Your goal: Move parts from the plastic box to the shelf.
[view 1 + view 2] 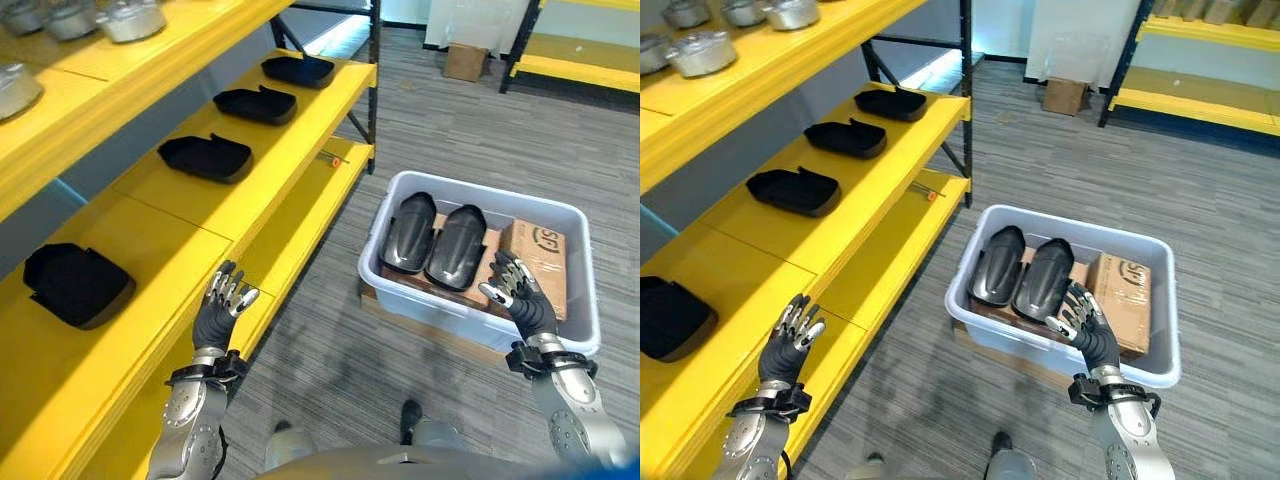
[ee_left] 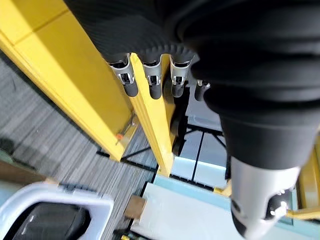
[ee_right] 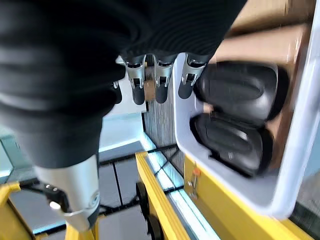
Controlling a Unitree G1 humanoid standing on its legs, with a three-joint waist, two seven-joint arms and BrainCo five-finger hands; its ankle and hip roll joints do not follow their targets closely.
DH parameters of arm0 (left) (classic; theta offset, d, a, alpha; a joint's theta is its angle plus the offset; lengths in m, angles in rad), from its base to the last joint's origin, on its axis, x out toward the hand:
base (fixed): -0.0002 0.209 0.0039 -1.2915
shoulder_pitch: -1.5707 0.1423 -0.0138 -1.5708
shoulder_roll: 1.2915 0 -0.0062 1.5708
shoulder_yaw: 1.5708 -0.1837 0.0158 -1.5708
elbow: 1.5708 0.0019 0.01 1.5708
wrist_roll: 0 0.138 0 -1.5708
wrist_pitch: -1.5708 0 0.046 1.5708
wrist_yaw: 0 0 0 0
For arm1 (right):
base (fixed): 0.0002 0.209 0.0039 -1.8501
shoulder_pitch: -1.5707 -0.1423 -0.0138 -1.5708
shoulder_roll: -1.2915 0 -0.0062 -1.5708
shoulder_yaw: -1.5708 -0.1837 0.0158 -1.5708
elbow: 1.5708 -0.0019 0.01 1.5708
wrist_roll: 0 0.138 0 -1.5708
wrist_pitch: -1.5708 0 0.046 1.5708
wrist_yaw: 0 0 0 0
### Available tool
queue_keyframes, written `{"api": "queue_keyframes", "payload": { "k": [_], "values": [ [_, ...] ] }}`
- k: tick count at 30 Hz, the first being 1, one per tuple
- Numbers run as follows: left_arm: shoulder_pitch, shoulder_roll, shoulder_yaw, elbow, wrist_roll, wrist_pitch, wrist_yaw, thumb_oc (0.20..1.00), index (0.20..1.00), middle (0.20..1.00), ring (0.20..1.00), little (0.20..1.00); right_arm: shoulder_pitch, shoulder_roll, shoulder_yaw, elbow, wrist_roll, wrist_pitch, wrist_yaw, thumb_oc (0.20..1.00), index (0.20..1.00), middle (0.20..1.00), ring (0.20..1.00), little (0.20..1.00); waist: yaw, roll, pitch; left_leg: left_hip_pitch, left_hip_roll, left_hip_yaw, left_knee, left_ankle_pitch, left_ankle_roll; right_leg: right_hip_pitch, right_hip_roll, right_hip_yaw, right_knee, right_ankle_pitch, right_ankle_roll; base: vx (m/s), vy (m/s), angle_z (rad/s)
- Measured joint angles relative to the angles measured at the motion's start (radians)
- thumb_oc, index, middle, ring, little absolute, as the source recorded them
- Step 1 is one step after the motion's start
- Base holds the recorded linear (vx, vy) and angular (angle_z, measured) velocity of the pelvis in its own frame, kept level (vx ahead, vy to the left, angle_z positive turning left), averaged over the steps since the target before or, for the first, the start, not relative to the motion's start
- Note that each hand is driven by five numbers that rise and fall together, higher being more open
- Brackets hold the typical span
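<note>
Right hand [image 1: 522,297] hovers with relaxed, empty fingers over the plastic box [image 1: 578,325], where two black parts [image 1: 436,243] lie waiting. Four more parts [image 1: 206,157] already sit on the yellow shelf [image 1: 180,225]; the left hand [image 1: 222,305] hangs empty beside it.

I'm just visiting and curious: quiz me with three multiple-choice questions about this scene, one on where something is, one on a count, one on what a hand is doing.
1. Where is the white plastic box?
A. on a cardboard box
B. on the shelf
C. in a hand

2. How many black parts lie in it?
A. none
B. two
C. five

3. The right hand is:
A. clutching a part
B. open, empty
C. gripping the cardboard box

Answers: 1 A, it rests on a cardboard box beside the yellow shelf. 2 B, two lie side by side. 3 B, fingers loose above the box, holding nothing.
</note>
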Motion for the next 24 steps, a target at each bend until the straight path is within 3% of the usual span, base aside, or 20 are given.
{"api": "queue_keyframes", "payload": {
  "k": [1, 2, 3, 4, 5, 6, 8, 10, 11, 12, 13, 15, 16, 17, 18, 19, 20, 24],
  "values": [
    [-0.013, -0.004, -0.005, -0.001, 0.000, 0.000, -0.002, 1.000, 1.000, 1.000, 1.000, 1.000, 0.003, 0.002, -0.013, -0.005, 0.000, 0.000, -0.001, 1.000, 1.000, 1.000, 1.000, 1.000, -0.003, -0.014, 0.015, -0.056, -0.008, -0.013, 0.097, -0.002, 0.011, 0.005, 0.004, 0.004, -0.001, -0.003, -0.011, 0.16, 0.022, -0.08],
    [-0.011, -0.004, -0.008, 0.002, 0.000, 0.005, -0.006, 1.000, 1.000, 1.000, 1.000, 1.000, 0.001, 0.012, -0.014, -0.005, 0.000, -0.001, -0.004, 1.000, 1.000, 1.000, 1.000, 1.000, -0.007, -0.024, 0.015, -0.076, -0.033, -0.005, 0.081, -0.103, 0.006, 0.004, 0.005, 0.009, -0.015, -0.001, -0.010, 0.39, 0.187, -0.29],
    [-0.019, -0.007, -0.011, 0.002, 0.000, 0.009, -0.009, 1.000, 1.000, 1.000, 1.000, 1.000, -0.014, 0.010, -0.016, -0.004, 0.000, -0.002, -0.003, 1.000, 1.000, 1.000, 1.000, 1.000, 0.000, -0.038, 0.027, -0.059, -0.092, -0.013, -0.167, -0.175, 0.022, 0.001, 0.012, 0.041, -0.038, 0.008, 0.004, 0.34, 0.168, -0.42],
    [-0.020, -0.008, -0.015, 0.005, 0.000, 0.010, -0.009, 1.000, 1.000, 1.000, 1.000, 1.000, -0.023, 0.011, -0.010, 0.006, 0.000, -0.010, -0.004, 1.000, 1.000, 1.000, 1.000, 1.000, 0.014, -0.021, 0.021, -0.048, -0.085, -0.012, -0.334, -0.177, 0.017, 0.005, 0.041, 0.059, -0.070, 0.027, 0.033, 0.38, 0.192, -0.63],
    [-0.040, -0.006, -0.020, 0.026, 0.000, 0.006, -0.009, 1.000, 1.000, 1.000, 1.000, 1.000, -0.054, 0.007, -0.002, 0.041, 0.000, -0.017, -0.005, 1.000, 1.000, 1.000, 1.000, 1.000, 0.029, 0.007, 0.029, -0.050, -0.069, -0.022, -0.503, -0.177, 0.011, 0.017, 0.069, 0.072, -0.101, 0.032, 0.022, 0.32, 0.155, -0.70],
    [-0.062, -0.006, -0.026, 0.057, 0.000, 0.005, -0.008, 1.000, 1.000, 1.000, 1.000, 1.000, -0.073, -0.001, 0.007, 0.059, -0.001, -0.016, -0.005, 1.000, 1.000, 1.000, 1.000, 1.000, 0.048, 0.011, 0.049, -0.052, -0.066, -0.040, -0.502, -0.177, 0.010, 0.030, 0.075, 0.088, -0.098, 0.037, -0.009, 0.40, 0.238, -0.70],
    [-0.060, -0.013, -0.038, 0.081, 0.001, 0.007, -0.006, 1.000, 1.000, 1.000, 1.000, 1.000, -0.081, 0.010, 0.020, 0.062, -0.002, -0.018, -0.010, 1.000, 1.000, 1.000, 1.000, 1.000, 0.041, 0.034, 0.045, -0.056, -0.074, -0.060, -0.496, -0.176, 0.006, 0.072, 0.095, 0.121, -0.125, 0.041, 0.015, 0.26, 0.220, -0.66],
    [-0.035, -0.015, -0.038, 0.080, 0.001, -0.001, -0.007, 1.000, 1.000, 1.000, 1.000, 1.000, -0.098, 0.024, 0.047, 0.061, -0.016, -0.018, 0.001, 1.000, 1.000, 1.000, 1.000, 1.000, 0.067, 0.040, 0.047, 0.001, -0.091, -0.104, -0.453, -0.175, 0.017, 0.079, 0.102, 0.223, -0.130, 0.034, 0.021, 0.04, 0.041, -1.54],
    [-0.018, -0.027, -0.045, 0.077, 0.001, -0.001, -0.010, 1.000, 1.000, 1.000, 1.000, 1.000, -0.089, -0.004, 0.055, 0.040, -0.021, -0.020, 0.007, 1.000, 1.000, 1.000, 1.000, 1.000, 0.067, 0.087, 0.029, 0.018, -0.090, -0.099, -0.428, -0.163, 0.024, 0.101, 0.114, 0.231, -0.156, 0.062, 0.022, 0.00, 0.000, -1.40],
    [-0.024, -0.052, -0.045, 0.063, 0.001, -0.003, -0.011, 1.000, 1.000, 1.000, 1.000, 1.000, -0.052, -0.042, 0.044, 0.024, -0.022, -0.020, 0.007, 1.000, 1.000, 1.000, 1.000, 1.000, 0.041, 0.137, 0.027, 0.037, -0.076, -0.093, -0.429, -0.115, 0.039, 0.129, 0.134, 0.228, -0.176, 0.056, 0.041, 0.14, 0.158, -0.47],
    [-0.045, -0.050, -0.041, 0.058, 0.001, -0.004, -0.010, 1.000, 1.000, 1.000, 1.000, 1.000, -0.034, -0.026, 0.041, 0.036, -0.021, -0.016, 0.004, 1.000, 1.000, 1.000, 1.000, 1.000, 0.011, 0.129, 0.028, 0.052, -0.095, -0.086, -0.450, -0.131, 0.030, 0.137, 0.109, 0.214, -0.171, 0.043, 0.061, 0.36, 0.459, 0.18],
    [-0.070, -0.027, -0.038, 0.022, 0.001, -0.008, -0.011, 1.000, 1.000, 1.000, 1.000, 1.000, -0.024, -0.006, 0.055, 0.029, -0.024, -0.010, 0.014, 1.000, 1.000, 1.000, 1.000, 1.000, 0.015, 0.076, 0.053, 0.065, -0.133, -0.065, -0.445, -0.154, 0.045, 0.137, 0.063, 0.216, -0.162, 0.026, 0.081, 0.32, 0.456, -0.11],
    [-0.081, 0.008, -0.050, 0.022, 0.001, -0.004, -0.008, 1.000, 1.000, 1.000, 1.000, 1.000, -0.027, 0.039, 0.050, 0.016, -0.027, 0.003, 0.023, 1.000, 1.000, 1.000, 1.000, 1.000, 0.037, 0.042, 0.065, 0.079, -0.162, -0.006, -0.411, -0.199, 0.090, 0.113, 0.021, 0.250, -0.122, -0.010, 0.093, 0.05, 0.149, -1.44],
    [-0.060, 0.040, -0.045, 0.037, 0.001, 0.000, -0.006, 1.000, 1.000, 1.000, 1.000, 1.000, -0.051, 0.083, 0.050, 0.022, -0.038, 0.005, 0.035, 1.000, 1.000, 1.000, 1.000, 1.000, 0.073, 0.018, 0.055, 0.118, -0.184, 0.109, -0.406, -0.235, 0.104, 0.035, -0.059, 0.227, -0.001, -0.056, 0.093, 0.05, 0.136, -1.58],
    [-0.058, 0.057, -0.040, 0.038, 0.001, 0.003, -0.003, 1.000, 1.000, 1.000, 1.000, 1.000, -0.057, 0.089, 0.058, -0.004, -0.039, 0.004, 0.038, 1.000, 1.000, 1.000, 1.000, 1.000, 0.052, 0.008, 0.043, 0.101, -0.220, 0.122, -0.370, -0.290, 0.115, 0.046, -0.113, 0.228, -0.004, -0.046, 0.113, 0.10, 0.174, -1.35],
    [-0.083, 0.084, -0.026, 0.015, 0.001, -0.004, -0.002, 1.000, 1.000, 1.000, 1.000, 1.000, -0.033, 0.085, 0.059, -0.020, -0.040, 0.012, 0.045, 1.000, 1.000, 1.000, 1.000, 1.000, 0.026, -0.017, 0.039, 0.089, -0.259, 0.145, -0.320, -0.306, 0.133, 0.061, -0.167, 0.230, -0.042, -0.014, 0.180, 0.08, 0.125, -0.26],
    [-0.085, 0.091, -0.020, 0.006, 0.001, -0.004, -0.002, 1.000, 1.000, 1.000, 1.000, 1.000, -0.025, 0.086, 0.055, -0.021, -0.040, 0.014, 0.049, 1.000, 1.000, 1.000, 1.000, 1.000, 0.022, -0.024, 0.035, 0.075, -0.265, 0.152, -0.299, -0.321, 0.136, 0.064, -0.173, 0.227, -0.059, -0.003, 0.196, 0.08, 0.127, 0.00],
    [-0.086, 0.093, -0.033, 0.003, 0.002, -0.001, 0.000, 1.000, 1.000, 1.000, 1.000, 1.000, -0.041, 0.078, 0.038, -0.028, -0.039, 0.017, 0.053, 1.000, 1.000, 1.000, 1.000, 1.000, 0.008, -0.025, 0.034, 0.030, -0.261, 0.147, -0.202, -0.375, 0.142, 0.074, -0.173, 0.214, -0.077, 0.002, 0.210, 0.02, 0.178, 0.00]
  ]
}}
